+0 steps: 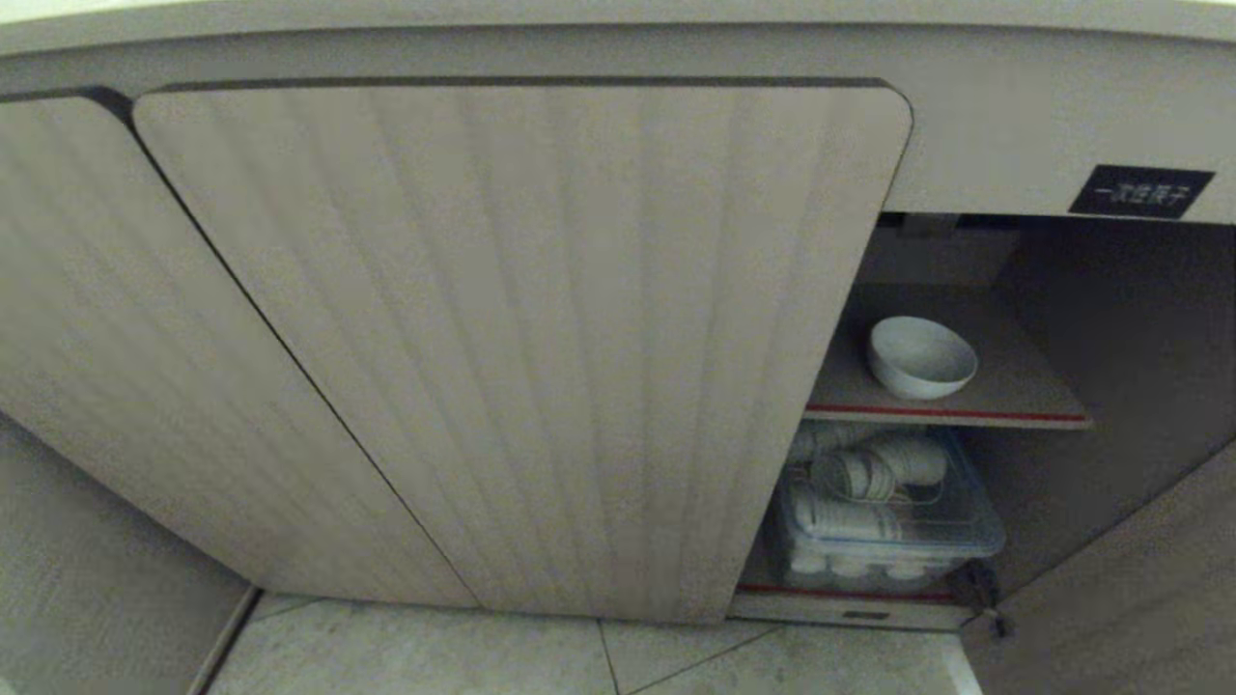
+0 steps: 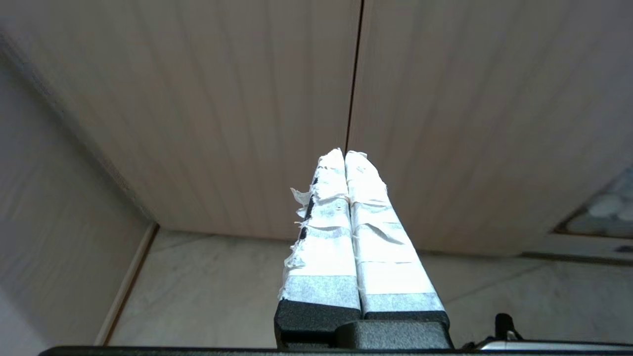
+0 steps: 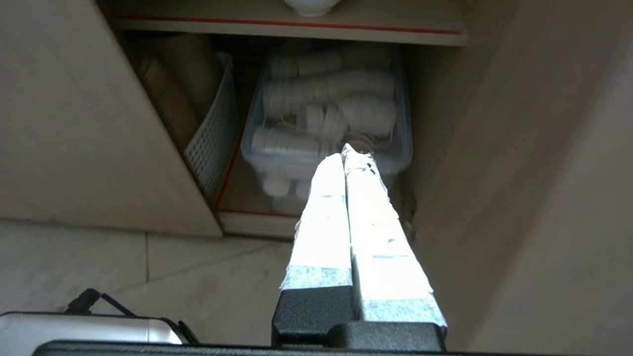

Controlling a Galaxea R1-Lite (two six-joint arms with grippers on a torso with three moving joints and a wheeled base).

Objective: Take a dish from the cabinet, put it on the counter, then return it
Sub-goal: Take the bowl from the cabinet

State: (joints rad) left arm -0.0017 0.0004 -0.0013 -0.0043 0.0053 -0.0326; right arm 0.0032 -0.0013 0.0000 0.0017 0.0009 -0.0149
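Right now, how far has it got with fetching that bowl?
Done: the cabinet stands open on its right side. In hand: nothing; the left gripper and right gripper are shut and empty. Left: everything, since the white bowl sits on the upper shelf, untouched.

White bowl (image 1: 922, 357) upright, upper cabinet shelf (image 1: 1024, 391)

We count one bowl (image 1: 922, 357), two closed doors (image 1: 541, 338) — and two shelves (image 1: 1014, 396). One clear bin (image 1: 884, 526) holds cups.
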